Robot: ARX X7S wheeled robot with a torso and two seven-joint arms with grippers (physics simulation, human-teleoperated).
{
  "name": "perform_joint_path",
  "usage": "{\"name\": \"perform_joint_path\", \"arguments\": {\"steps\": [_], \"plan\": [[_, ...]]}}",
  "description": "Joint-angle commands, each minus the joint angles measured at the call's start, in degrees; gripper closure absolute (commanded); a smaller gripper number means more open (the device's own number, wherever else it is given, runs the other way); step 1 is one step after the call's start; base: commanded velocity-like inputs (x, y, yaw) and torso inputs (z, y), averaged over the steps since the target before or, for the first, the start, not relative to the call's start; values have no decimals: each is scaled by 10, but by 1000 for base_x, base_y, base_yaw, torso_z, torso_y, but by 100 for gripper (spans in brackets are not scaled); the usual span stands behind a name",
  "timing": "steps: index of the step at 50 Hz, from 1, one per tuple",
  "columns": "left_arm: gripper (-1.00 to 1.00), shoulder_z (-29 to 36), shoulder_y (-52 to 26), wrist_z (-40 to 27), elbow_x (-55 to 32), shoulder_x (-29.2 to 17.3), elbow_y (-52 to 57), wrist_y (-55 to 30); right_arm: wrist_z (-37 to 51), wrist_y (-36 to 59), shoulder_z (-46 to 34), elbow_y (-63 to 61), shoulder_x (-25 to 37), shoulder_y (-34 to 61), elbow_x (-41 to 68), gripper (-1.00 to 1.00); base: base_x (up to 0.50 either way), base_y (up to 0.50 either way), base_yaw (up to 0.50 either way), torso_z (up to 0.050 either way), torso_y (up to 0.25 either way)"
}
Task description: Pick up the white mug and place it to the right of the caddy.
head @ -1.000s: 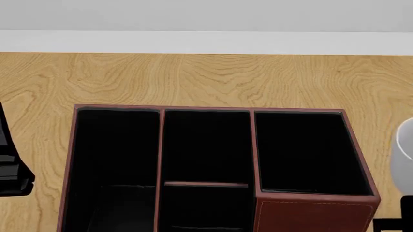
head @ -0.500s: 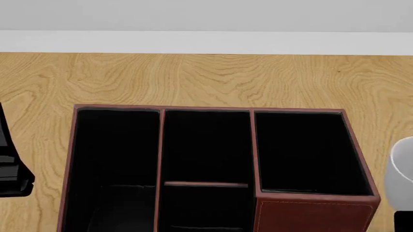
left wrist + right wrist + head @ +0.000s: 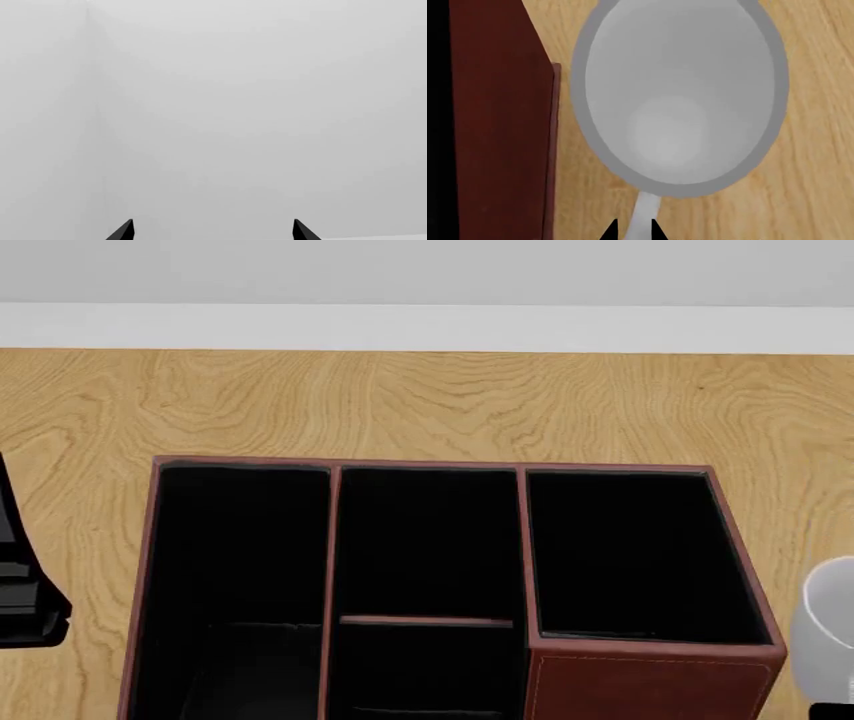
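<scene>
The white mug shows from above in the right wrist view, its handle running between my right gripper's two black fingertips, which are shut on it. The mug is beside the caddy's red-brown wall, over the wooden table. In the head view the mug is at the right edge, just right of the caddy. My left gripper is open, its tips wide apart before a blank grey background.
The wooden table stretches behind the caddy to a white wall. A black part of my left arm sits at the left edge, beside the caddy. The red mug is out of view.
The white mug has moved lower in the head view beside the caddy's right wall and slightly left. The left arm has not moved.
</scene>
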Motion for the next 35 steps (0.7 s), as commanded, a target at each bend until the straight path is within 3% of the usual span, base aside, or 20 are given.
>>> {"name": "perform_joint_path", "arguments": {"steps": [1,35], "plan": [[-100,1,0,-3,-2,-2,0,1,-20,-11,0,20,-8,-6,-25,100,0,0,0,0,0],[-100,7,-4,-14,-8,-8,5,-1,-70,-48,-25,108,-60,-26,-70,100,0,0,0,0,1]]}}
